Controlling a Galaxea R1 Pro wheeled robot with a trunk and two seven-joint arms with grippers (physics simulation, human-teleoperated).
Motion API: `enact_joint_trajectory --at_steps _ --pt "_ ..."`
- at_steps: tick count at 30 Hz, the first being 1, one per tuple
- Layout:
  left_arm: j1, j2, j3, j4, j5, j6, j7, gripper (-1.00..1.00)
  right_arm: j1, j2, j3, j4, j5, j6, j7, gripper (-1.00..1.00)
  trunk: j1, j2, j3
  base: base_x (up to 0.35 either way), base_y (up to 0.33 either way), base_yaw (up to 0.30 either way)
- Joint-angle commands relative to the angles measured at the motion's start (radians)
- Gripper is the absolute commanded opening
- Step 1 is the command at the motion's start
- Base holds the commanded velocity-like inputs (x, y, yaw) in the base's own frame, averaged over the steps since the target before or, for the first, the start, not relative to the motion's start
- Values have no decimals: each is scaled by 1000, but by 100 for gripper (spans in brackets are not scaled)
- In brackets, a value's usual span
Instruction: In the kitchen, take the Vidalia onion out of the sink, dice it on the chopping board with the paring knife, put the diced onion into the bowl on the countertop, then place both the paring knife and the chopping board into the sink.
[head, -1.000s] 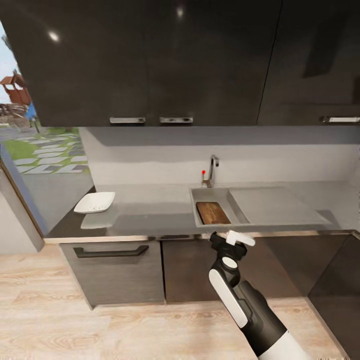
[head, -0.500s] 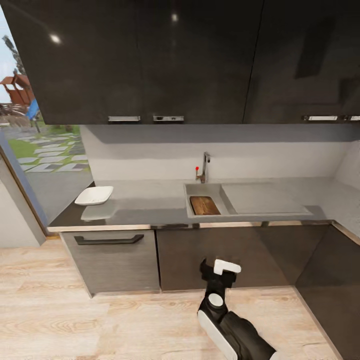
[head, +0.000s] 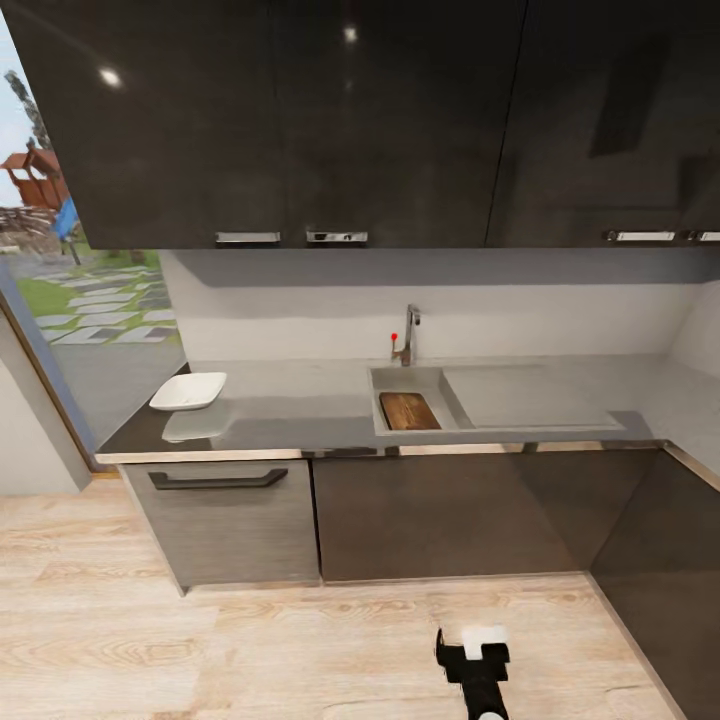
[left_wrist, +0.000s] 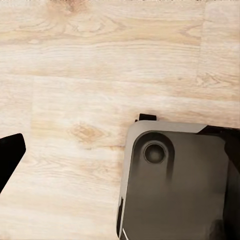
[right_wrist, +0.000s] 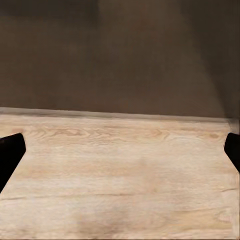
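Head view: the robot stands back from the kitchen run. The chopping board (head: 409, 411) lies flat inside the basin of the sink (head: 455, 428), below the chrome tap (head: 407, 338). The white bowl (head: 189, 391) sits near the left end of the table (head: 290, 410), well apart from the sink. Neither the paring knife nor the onion can be made out at this range; whether the knife is in the basin cannot be told.

The right pincer (head: 471, 645) hangs low over the wooden floor (head: 150, 640), at the bottom edge of the view. In the right wrist view its dark fingertips (right_wrist: 10, 152) sit at opposite borders, so the jaws stand wide apart with nothing between them, facing the dark cabinet front (right_wrist: 120, 55). The left wrist view looks down on the floor and the robot's grey base (left_wrist: 175, 180); the left pincer's state cannot be told.

Risk, as a judgement: if the knife is not in the basin, the task remains incomplete. With both arms down near the floor, any return reach starts low, and a rising arm could strike the table's front edge.
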Motion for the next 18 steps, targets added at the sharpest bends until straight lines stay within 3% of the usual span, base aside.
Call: enact_joint_trajectory --at_steps 1,5,7,10,18 --pt "0 2 -8 -2 10 -3 8 100 -1 1 10 35 -7 -9 20 100 1 -2 -2 0 0 0" --pt "0 3 -8 -5 10 -3 7 100 -1 -2 8 158 -12 -16 154 100 1 -2 -2 0 0 0" --pt "0 4 -8 -5 10 -3 8 100 10 -19 7 188 -34 -17 226 100 1 -2 -2 0 0 0" --pt "0 5 -8 -6 10 -3 8 100 35 -39 8 196 -44 -16 259 100 1 -2 -2 0 0 0" --pt "0 5 -7 -6 10 -3 9 100 113 -50 8 199 -47 -16 270 100 1 -2 -2 0 0 0"
